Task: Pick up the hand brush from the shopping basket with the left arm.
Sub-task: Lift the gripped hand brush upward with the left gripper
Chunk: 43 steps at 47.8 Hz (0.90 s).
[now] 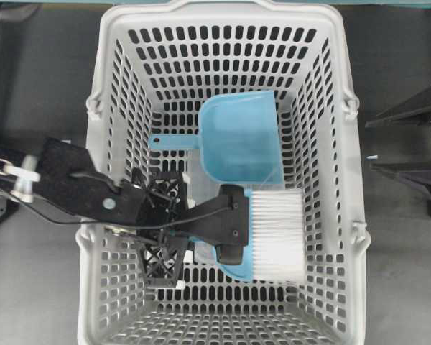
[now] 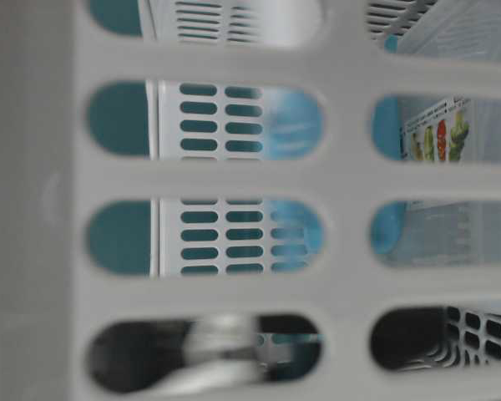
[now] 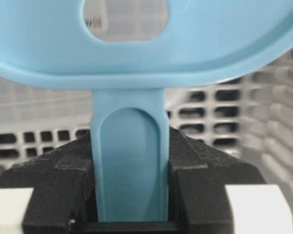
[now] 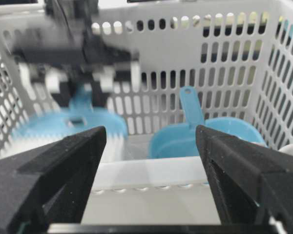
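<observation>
Between left gripper [image 1: 230,224] fingers: hand brush [image 1: 273,236] handle, clamped, inside shopping basket [image 1: 223,21]. Beyond fingertips: flared blue plastic. Right gripper [image 4: 151,146] fingers wide, empty.

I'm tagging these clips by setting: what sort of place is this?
Probably a robot lab tabletop staged as a shopping or cleaning scene: a dark work surface, a grey shopping basket holding a blue dustpan, and the left end effector gripping a hand brush.
</observation>
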Tool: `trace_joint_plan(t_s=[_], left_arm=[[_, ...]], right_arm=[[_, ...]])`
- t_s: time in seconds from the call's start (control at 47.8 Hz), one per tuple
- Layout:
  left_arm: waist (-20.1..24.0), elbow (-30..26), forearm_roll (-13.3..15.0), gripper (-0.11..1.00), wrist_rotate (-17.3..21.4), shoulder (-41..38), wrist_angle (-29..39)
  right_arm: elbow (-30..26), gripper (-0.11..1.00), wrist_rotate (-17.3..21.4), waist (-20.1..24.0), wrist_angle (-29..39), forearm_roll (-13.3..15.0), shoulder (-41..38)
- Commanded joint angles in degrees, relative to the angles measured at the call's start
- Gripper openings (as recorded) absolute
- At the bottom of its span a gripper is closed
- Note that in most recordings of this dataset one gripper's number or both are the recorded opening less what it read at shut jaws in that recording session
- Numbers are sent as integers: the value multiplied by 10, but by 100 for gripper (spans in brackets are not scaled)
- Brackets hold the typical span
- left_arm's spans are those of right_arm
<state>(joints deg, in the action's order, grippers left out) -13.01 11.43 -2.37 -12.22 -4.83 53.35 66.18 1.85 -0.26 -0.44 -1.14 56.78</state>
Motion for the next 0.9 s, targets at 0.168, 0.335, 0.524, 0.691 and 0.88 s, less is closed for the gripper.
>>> trace_joint_plan(t_s=[0.168, 0.335, 0.524, 0.691, 0.88], left_arm=[[3, -180, -2, 23, 11, 42, 213], [10, -265, -2, 23, 26, 39, 314], [13, -272, -2, 22, 26, 33, 330], [13, -266, -2, 22, 26, 34, 330], [13, -258, -2, 23, 26, 34, 330]], right_arm=[[-4, 71, 1, 1, -6, -2, -3], [-4, 71, 1, 1, -6, -2, -2], [-3, 71, 1, 1, -7, -2, -2], [-3, 71, 1, 1, -11, -3, -2], [-3, 71, 2, 1, -11, -4, -2]])
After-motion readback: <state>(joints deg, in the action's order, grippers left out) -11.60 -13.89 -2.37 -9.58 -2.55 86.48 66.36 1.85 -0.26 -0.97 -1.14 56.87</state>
